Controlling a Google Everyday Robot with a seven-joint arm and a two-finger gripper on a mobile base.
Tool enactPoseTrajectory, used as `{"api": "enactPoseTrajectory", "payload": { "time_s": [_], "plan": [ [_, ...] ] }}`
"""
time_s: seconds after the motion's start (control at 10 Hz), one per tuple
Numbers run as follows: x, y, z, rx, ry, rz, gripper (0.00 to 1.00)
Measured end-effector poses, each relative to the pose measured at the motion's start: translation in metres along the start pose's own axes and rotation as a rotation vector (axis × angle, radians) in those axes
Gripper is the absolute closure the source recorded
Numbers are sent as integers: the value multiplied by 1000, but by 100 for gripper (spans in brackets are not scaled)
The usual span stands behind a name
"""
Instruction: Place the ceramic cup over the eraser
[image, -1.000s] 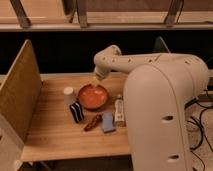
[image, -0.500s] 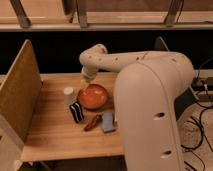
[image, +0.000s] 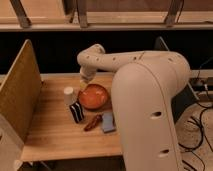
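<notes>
one grasp to make: small off-white ceramic cup (image: 69, 95) on wooden desk (image: 50, 134), just beside dark striped eraser block (image: 76, 112), at its 11 o'clock. pincer (image: 85, 81) spread open, empty, at cup's 1 o'clock. drop straight, avoiding round orange bowl (image: 94, 97) at 3 o'clock; light blue pad (image: 108, 121) farther off.

One camera view only: from high, close behind bulky arm (image: 145, 95), looking down-forward across wooden table (image: 50, 135), medium near. Gripper (image: 85, 81) at frame centre-left, over table far part.
</notes>
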Motion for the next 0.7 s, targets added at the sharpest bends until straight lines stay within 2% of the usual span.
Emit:
{"api": "enactPoseTrajectory", "payload": {
  "time_s": [0.1, 0.4, 0.6, 0.7],
  "plan": [
    [-2, 2, 3, -21, -7, 23, 33],
    [-34, 24, 14, -106, -48, 71, 33],
    [-40, 35, 20, -133, -36, 69, 33],
    [-40, 34, 20, -132, -37, 71, 33]
  ]
}}
